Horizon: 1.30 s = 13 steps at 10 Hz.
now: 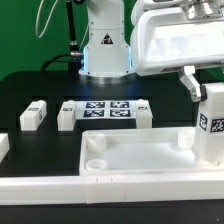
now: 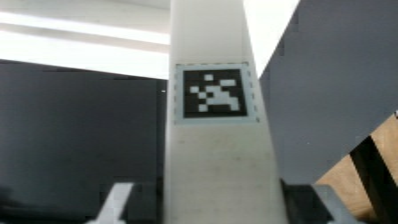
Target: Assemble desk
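The white rimmed tabletop (image 1: 135, 160) lies flat at the front, with round sockets in its corners. My gripper (image 1: 205, 100) is at the exterior view's right, shut on a blocky white leg (image 1: 211, 125). It holds the leg upright over the tabletop's right end. In the wrist view the leg (image 2: 217, 150) runs straight out between my fingers (image 2: 118, 200) and shows its square tag (image 2: 217, 93). My gripper (image 2: 217, 208) grips its near end. Two more legs lie on the black table at the exterior view's left, side by side further back.
The marker board (image 1: 105, 108) lies behind the tabletop, in front of the robot base (image 1: 105, 50). A long white border bar (image 1: 90, 190) runs along the front. The table's edge and brown floor (image 2: 368, 165) show in the wrist view.
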Each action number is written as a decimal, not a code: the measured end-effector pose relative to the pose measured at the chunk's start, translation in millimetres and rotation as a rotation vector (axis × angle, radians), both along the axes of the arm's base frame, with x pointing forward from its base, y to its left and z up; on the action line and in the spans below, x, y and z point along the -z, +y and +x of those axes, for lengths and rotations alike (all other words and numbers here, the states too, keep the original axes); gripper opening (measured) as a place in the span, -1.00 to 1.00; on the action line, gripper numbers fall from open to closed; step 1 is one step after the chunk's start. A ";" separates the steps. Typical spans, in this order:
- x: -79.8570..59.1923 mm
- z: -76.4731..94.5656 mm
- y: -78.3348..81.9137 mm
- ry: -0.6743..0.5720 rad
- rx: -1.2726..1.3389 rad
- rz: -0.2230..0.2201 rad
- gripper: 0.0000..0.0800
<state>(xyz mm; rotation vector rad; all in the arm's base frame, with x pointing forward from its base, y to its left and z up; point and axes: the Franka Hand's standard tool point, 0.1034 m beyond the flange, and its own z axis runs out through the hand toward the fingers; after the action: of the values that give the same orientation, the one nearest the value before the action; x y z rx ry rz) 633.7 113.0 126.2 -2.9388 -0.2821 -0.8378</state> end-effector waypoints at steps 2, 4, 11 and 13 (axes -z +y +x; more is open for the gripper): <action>0.1 -0.1 0.0 0.000 -0.001 0.000 0.20; 0.2 -0.1 0.0 0.000 -0.001 -0.001 0.60; -3.5 3.0 -1.9 0.031 -0.001 -0.006 0.62; -9.2 12.0 -3.9 0.080 -0.002 -0.014 0.62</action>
<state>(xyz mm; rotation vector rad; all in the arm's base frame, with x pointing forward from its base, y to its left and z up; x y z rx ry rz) 645.7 109.1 135.4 -2.9755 -0.2866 -0.7185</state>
